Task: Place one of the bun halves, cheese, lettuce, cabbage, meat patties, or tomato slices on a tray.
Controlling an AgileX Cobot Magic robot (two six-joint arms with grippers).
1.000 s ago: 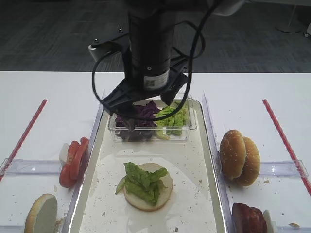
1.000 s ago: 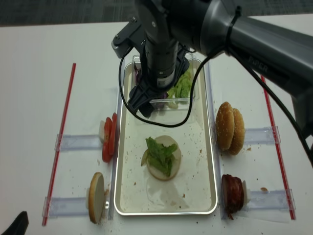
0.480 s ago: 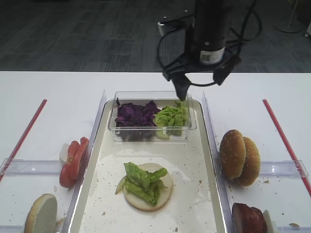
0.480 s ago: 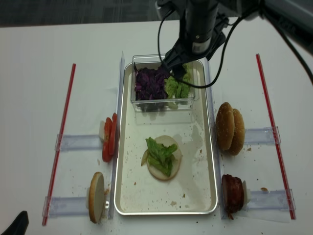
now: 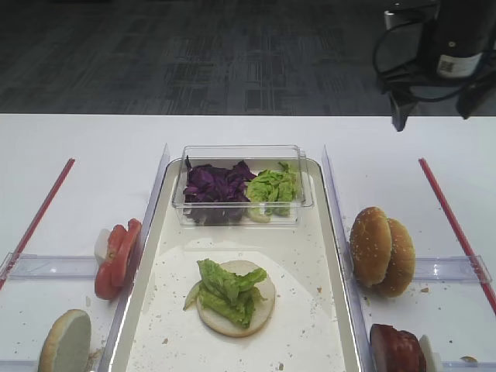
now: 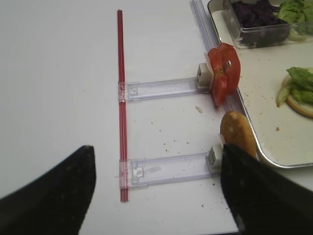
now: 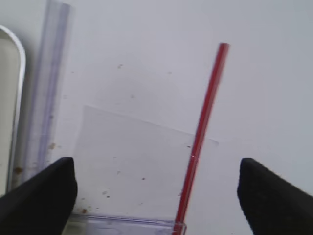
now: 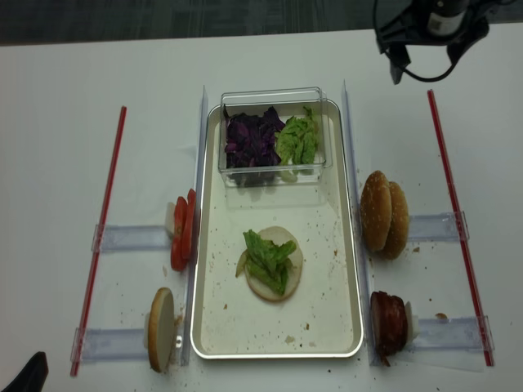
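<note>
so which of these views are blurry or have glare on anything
Right wrist view: soft all over, the dark fingertips smeared at the bottom corners. Left wrist view: table sharp, its fingertips blurred. Exterior high view: crisp, with sheen on the tray floor. Realsense view: sharp, the tray's rim shiny.

White table [image 8: 57,82], two red strips [image 8: 100,237] at either side, clear plastic box [image 5: 240,153], clear rails [image 6: 161,88]

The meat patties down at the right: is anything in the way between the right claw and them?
Partly. The right gripper hangs open at the far right corner; the bun halves stand on edge between it and the meat patties. Coming down from above, nothing visible blocks it.
</note>
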